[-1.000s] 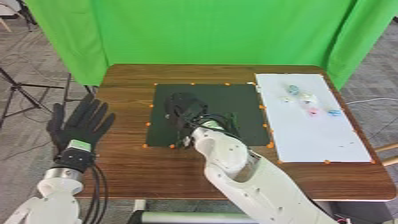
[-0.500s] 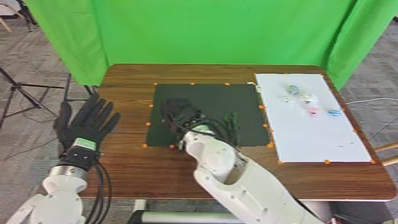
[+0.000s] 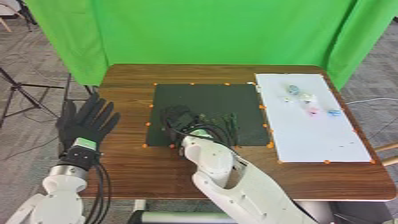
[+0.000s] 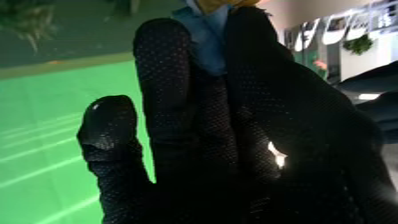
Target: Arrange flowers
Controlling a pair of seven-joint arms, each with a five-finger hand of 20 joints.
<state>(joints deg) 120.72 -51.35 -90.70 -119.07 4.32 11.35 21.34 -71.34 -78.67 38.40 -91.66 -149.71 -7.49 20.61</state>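
My right hand (image 3: pixel 181 117) is low over the left half of the black mat (image 3: pixel 209 95). In the right wrist view, a blue petal-like piece (image 4: pixel 206 37) with a tan part is pinched between fingertips of the right hand (image 4: pixel 209 130); its far end is cut off. Green stems (image 3: pixel 231 126) lie on the mat just right of that hand, and greenery (image 4: pixel 31 22) appears in the wrist view too. Pink (image 3: pixel 314 111), blue (image 3: pixel 335 113) and white (image 3: pixel 307 98) flowers rest on the white board (image 3: pixel 324 142). At the table's left edge, my left hand (image 3: pixel 86 121) is open and holds nothing.
Orange markers line the mat and board on the brown table (image 3: pixel 124 175). A green curtain (image 3: pixel 213 32) hangs behind the table's far edge. Cables run along both forearms.
My right hand has lowered over the mat, uncovering more of the green stems beside it. My left hand has shifted slightly right.
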